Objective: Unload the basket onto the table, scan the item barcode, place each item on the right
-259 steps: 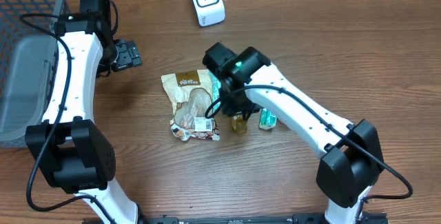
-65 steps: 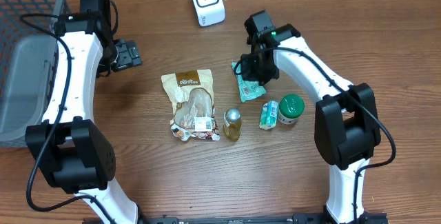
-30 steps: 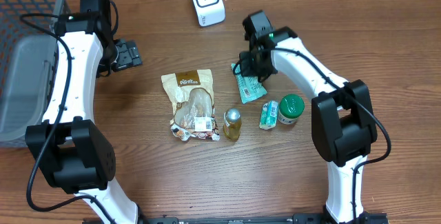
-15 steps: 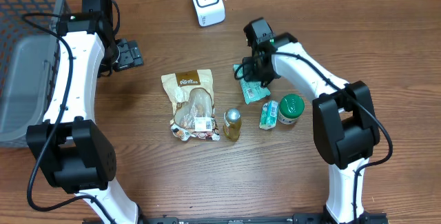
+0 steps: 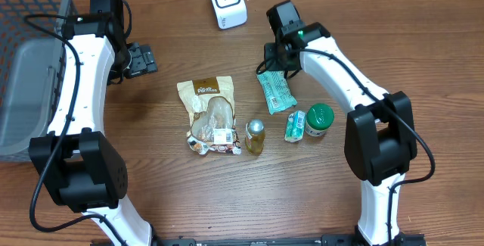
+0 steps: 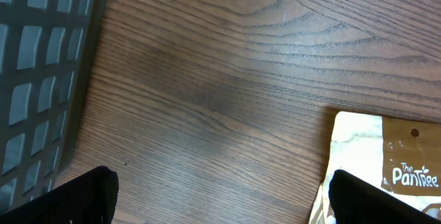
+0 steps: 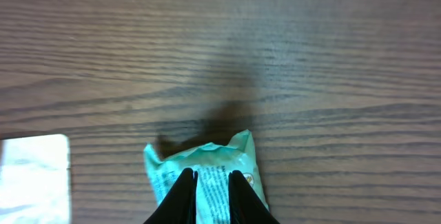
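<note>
Green packet (image 5: 276,93) lay flat on the table (image 5: 423,19), between the scanner (image 5: 227,2) at the far edge and a small cluster of other goods nearer the robot. Its long axis ran roughly away from the robot, tilted a little, with its far end pointing towards the scanner.

That far end was right under the right gripper (image 7: 211,177). In the wrist view the two fingers (image 7: 185,186) stood close together over the packet's printed end, with only a narrow strip of wrapper showing between them. Whether they were pinching the wrapper or only resting over it could not be told.

From the gripper the rest of the packet stretched back towards the robot, while the scanner sat beyond it, farther away and to the left. So the scan would likely call for lifting that end and carrying it on in that direction.

Left gripper (image 5: 141,58) hung spread wide and empty, well apart from the packet, beyond a snack bag (image 5: 210,113). The right arm was plainly the nearer one.
</note>
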